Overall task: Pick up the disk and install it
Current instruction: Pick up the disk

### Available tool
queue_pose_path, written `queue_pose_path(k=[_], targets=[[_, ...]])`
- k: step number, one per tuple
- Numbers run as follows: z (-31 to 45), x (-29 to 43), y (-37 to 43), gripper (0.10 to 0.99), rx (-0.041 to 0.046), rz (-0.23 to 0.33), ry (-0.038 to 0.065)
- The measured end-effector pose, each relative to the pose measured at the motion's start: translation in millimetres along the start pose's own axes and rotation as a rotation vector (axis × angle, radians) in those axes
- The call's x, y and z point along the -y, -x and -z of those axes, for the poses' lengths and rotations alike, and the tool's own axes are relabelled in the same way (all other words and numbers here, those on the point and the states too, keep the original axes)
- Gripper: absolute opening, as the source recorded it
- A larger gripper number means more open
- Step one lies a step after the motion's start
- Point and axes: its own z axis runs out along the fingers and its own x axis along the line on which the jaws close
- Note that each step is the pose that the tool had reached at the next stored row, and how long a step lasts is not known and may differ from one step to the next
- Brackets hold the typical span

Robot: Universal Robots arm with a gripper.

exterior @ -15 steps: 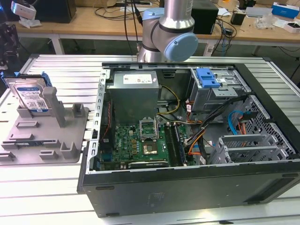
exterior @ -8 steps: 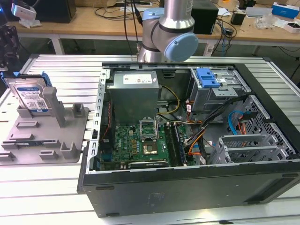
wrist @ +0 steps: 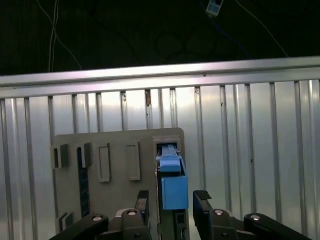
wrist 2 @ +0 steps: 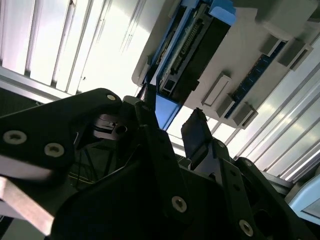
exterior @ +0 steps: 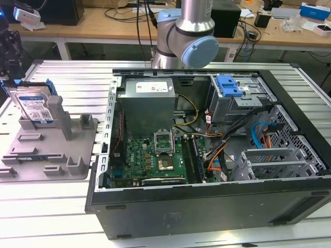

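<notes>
The ribbed aluminium table (exterior: 62, 75) lies bare around the grey plastic fixture tray (exterior: 31, 155). In the exterior view the tray sits at nine o'clock of the open black computer case (exterior: 207, 206), just beside it. In the first wrist view the table's far rail (wrist: 160, 75) runs past the tray with dark floor beyond.

The tray holds the silver hard drive with white-and-blue label in its blue carrier bracket, the disk (exterior: 35, 106), standing on edge in a slot at the tray's eleven o'clock corner. A tall grey post (exterior: 62, 116) stands at the disk's three o'clock, near it. The case holds a green motherboard (exterior: 150, 155), a grey power supply box (exterior: 147, 101) and, at one o'clock, a grey metal drive cage (exterior: 243, 106) topped by a blue latch (exterior: 229, 85).

The disk's labelled face turns toward the exterior camera; its long axis stands upright.

The black gripper (wrist: 172, 198) is spread wide, one finger (wrist: 142, 200) on each side of the disk's blue end, gaps showing on both sides.
</notes>
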Motion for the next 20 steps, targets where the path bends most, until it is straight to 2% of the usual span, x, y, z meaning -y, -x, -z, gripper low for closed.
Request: queue_pose_path(k=[5,20], targets=[[-2.7,-2.7,0.1,0.482,0.0000,-0.001,0.000],[-8.8,-2.8,0.3,0.482,-0.0002,-0.001,0.000]])
